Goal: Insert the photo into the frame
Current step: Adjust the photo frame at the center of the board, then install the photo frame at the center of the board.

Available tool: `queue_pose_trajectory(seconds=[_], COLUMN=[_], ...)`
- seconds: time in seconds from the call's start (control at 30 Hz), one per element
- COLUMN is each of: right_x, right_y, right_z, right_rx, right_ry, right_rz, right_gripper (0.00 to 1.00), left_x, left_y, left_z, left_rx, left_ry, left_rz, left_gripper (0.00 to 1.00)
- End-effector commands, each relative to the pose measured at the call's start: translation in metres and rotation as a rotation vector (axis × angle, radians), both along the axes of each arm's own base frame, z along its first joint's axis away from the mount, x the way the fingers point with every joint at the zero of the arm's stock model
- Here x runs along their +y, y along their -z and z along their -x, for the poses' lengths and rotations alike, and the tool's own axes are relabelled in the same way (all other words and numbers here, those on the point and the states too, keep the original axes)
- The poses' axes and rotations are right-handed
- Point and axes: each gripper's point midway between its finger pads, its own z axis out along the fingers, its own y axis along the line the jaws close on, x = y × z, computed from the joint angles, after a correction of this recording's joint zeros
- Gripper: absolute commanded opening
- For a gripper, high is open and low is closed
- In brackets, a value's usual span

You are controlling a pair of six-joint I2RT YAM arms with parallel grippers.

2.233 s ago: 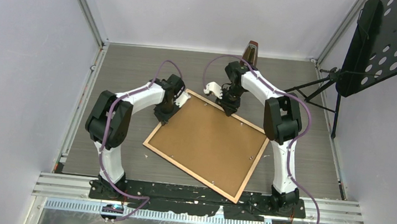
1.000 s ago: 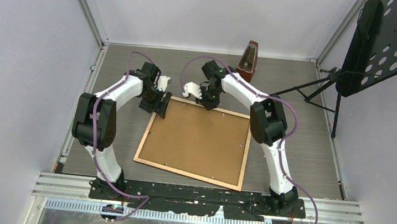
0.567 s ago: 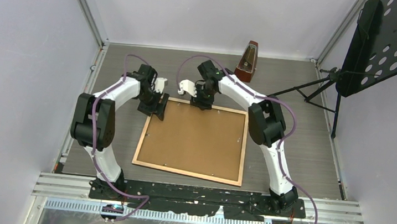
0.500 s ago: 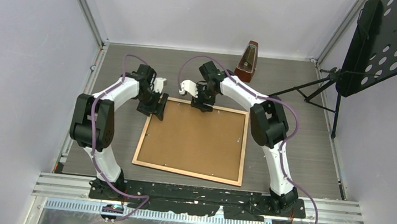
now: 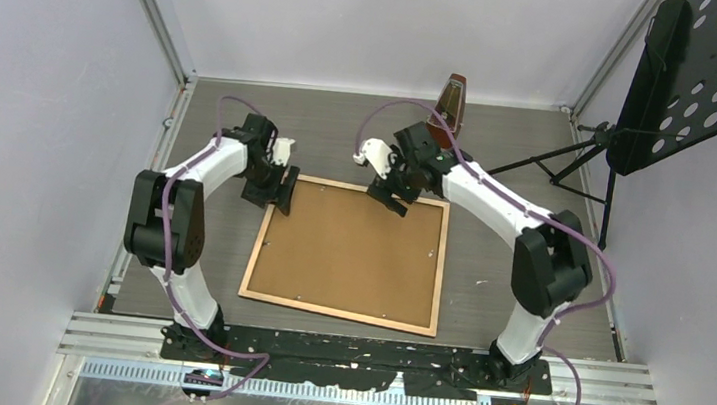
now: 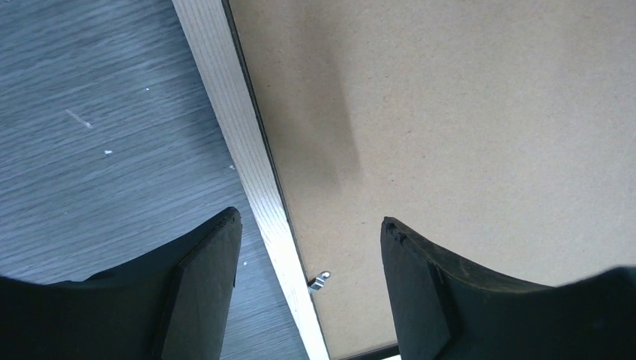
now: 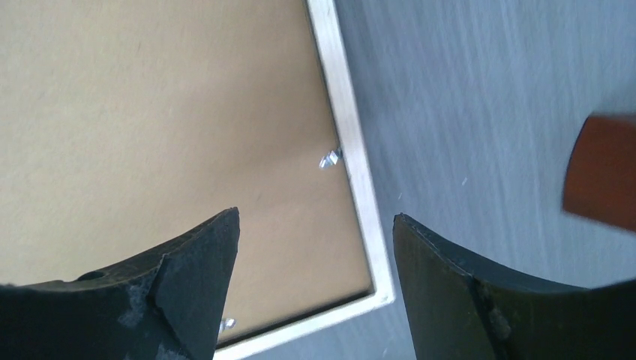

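Frame (image 5: 441,272) lies flat near the middle of the bench (image 5: 211,137), its pale wood back facing up. A brown backing board (image 5: 354,252) fills the opening. Seen from above, the long sides run roughly from nine to three o'clock, with the right end skewed a little toward four.

The left hand (image 5: 280,191) is at the eleven o'clock corner of the frame with its jaws spread and nothing between them to grip. In the left wrist view that hand (image 6: 307,225) straddles the pale border (image 6: 251,150). One finger is over the grey bench (image 6: 97,150) and the other over the backing board (image 6: 465,112). A small metal tab (image 6: 321,281) juts from the border's inner edge onto the board, just between the fingertips. Whether the fingers touch anything cannot be told.

The right hand (image 5: 390,198) is over the far edge of the frame, between twelve and one o'clock, also wide open and holding nothing. Its wrist view shows the hand (image 7: 315,217) above the board (image 7: 150,112), near a corner of the border (image 7: 346,135), with another metal tab (image 7: 328,159) on the board.

A reddish-brown metronome (image 5: 453,97) stands at one o'clock on the bench, near the far wall; it appears blurred at the right edge of the right wrist view (image 7: 600,180). A black perforated music stand (image 5: 699,78) stands at two o'clock, beyond the bench's right side.
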Motion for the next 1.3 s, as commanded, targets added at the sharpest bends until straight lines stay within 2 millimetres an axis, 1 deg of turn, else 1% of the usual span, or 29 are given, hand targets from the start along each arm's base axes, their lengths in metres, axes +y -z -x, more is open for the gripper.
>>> queue_pose_trajectory(seconds=[0.0,0.03,0.07,0.1,0.13,0.17,0.2,0.3,0.33,0.43,0.53,0.67,0.77,0.87,1.0,1.1,1.13,1.17,1.2,1.23,1.27], right_x=[-0.028,-0.033,-0.041,-0.046,-0.053,-0.059,-0.065,-0.08,-0.083,-0.088,-0.086,-0.083,-0.083,-0.086,-0.094,-0.102,-0.107,-0.108,-0.114,-0.114,-0.119], right_y=[-0.015,-0.015,-0.013,-0.013,-0.011,-0.01,-0.009,-0.003,-0.005,-0.003,-0.008,-0.015,-0.018,-0.016,-0.008,0.0,0.002,0.008,0.014,0.018,0.024], right_z=[0.018,0.021,0.03,0.032,0.04,0.041,0.047,0.056,0.058,0.066,0.072,0.075,0.077,0.077,0.077,0.071,0.068,0.068,0.065,0.066,0.065], right_rx=[-0.015,-0.011,-0.003,0.006,0.017,0.032,0.043,0.093,0.096,0.113,0.125,0.127,0.122,0.117,0.125,0.148,0.157,0.19,0.214,0.245,0.271], right_ry=[0.121,0.142,0.152,0.174,0.187,0.214,0.228,0.292,0.304,0.322,0.322,0.319,0.316,0.328,0.383,0.454,0.483,0.504,0.534,0.544,0.567], right_rz=[-0.056,-0.065,-0.068,-0.082,-0.089,-0.11,-0.122,-0.167,-0.181,-0.2,-0.224,-0.252,-0.259,-0.25,-0.238,-0.246,-0.251,-0.26,-0.264,-0.28,-0.28], right_gripper=[0.81,0.8,0.8,0.79,0.79,0.78,0.77,0.75,0.74,0.73,0.73,0.72,0.71,0.71,0.7,0.7,0.7,0.71,0.71,0.71,0.72], left_x=[0.007,0.007,0.008,0.01,0.011,0.012,0.013,0.014,0.015,0.017,0.02,0.021,0.021,0.021,0.018,0.015,0.014,0.014,0.013,0.012,0.012], left_y=[0.009,0.01,0.01,0.01,0.011,0.011,0.012,0.013,0.013,0.015,0.017,0.02,0.021,0.022,0.021,0.02,0.02,0.02,0.019,0.019,0.019], left_z=[0.0,0.002,0.003,0.003,0.005,0.006,0.008,0.012,0.014,0.02,0.026,0.038,0.043,0.046,0.047,0.048,0.048,0.048,0.048,0.048,0.048], left_rx=[0.05,0.061,0.064,0.064,0.066,0.07,0.076,0.09,0.096,0.105,0.109,0.125,0.132,0.136,0.134,0.13,0.127,0.128,0.127,0.126,0.125], left_ry=[-0.017,-0.023,-0.032,-0.04,-0.043,-0.048,-0.049,-0.043,-0.04,-0.038,-0.043,-0.046,-0.043,-0.041,-0.038,-0.035,-0.033,-0.034,-0.034,-0.032,-0.032], left_rz=[0.013,0.026,0.034,0.041,0.047,0.049,0.051,0.051,0.048,0.037,0.023,0.019,0.019,0.022,0.041,0.055,0.059,0.063,0.068,0.072,0.075], left_gripper=[0.66,0.65,0.63,0.61,0.59,0.58,0.57,0.55,0.55,0.53,0.52,0.46,0.38,0.31,0.29,0.27,0.26,0.26,0.24,0.23,0.21])
